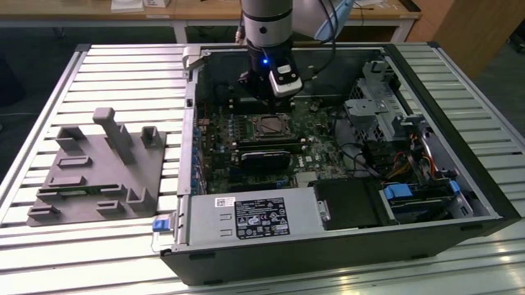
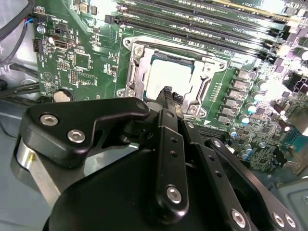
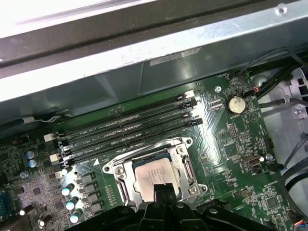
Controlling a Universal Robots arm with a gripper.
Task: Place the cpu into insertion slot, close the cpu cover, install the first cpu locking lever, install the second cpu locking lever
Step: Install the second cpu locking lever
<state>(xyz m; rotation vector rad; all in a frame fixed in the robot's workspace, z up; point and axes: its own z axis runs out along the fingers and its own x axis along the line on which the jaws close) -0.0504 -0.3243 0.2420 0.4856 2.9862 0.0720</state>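
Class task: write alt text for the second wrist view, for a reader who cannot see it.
The robot's black hand hangs close above the cpu, whose pale metal face sits in the insertion slot on a green motherboard. The silver cpu cover frames the chip, and long black memory slots run beyond it.

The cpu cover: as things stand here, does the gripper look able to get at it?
Probably yes. In both wrist views the gripper hangs right at the edge of the cpu cover, which lies over the cpu. Nothing stands between them.
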